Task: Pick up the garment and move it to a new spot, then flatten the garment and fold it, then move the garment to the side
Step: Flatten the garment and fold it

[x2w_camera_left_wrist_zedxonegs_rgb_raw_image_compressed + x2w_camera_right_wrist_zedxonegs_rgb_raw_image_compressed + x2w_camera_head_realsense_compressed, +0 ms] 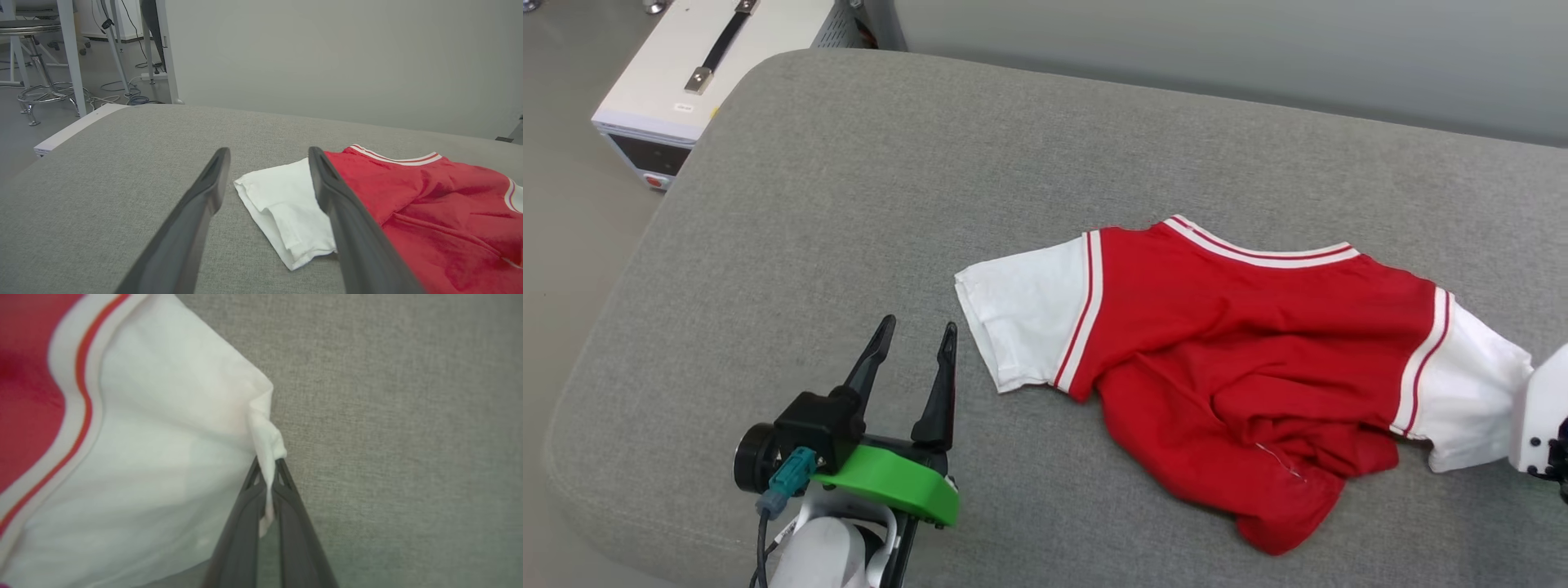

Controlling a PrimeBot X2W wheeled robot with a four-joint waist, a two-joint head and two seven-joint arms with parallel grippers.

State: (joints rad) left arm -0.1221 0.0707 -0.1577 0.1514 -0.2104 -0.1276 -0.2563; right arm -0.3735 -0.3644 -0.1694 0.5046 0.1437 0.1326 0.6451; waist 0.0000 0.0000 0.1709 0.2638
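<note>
Grey cushion [849, 204]: garment [1241, 343] lies crosswise, collar [1262, 249] away.

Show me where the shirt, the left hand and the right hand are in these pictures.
shirt [1241, 327], head view, on its red body.
left hand [917, 327], head view, midway between its open fingertips.
right hand [268, 467], right wrist view, between its fingertips, shut on the shirt's sleeve edge.

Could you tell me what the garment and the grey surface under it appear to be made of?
The garment: thin, soft fabric, likely a knit, matte; it wrinkles and bunches limply. The cushion: coarse woven grey upholstery, probably padded, judging by its rounded edges.
</note>
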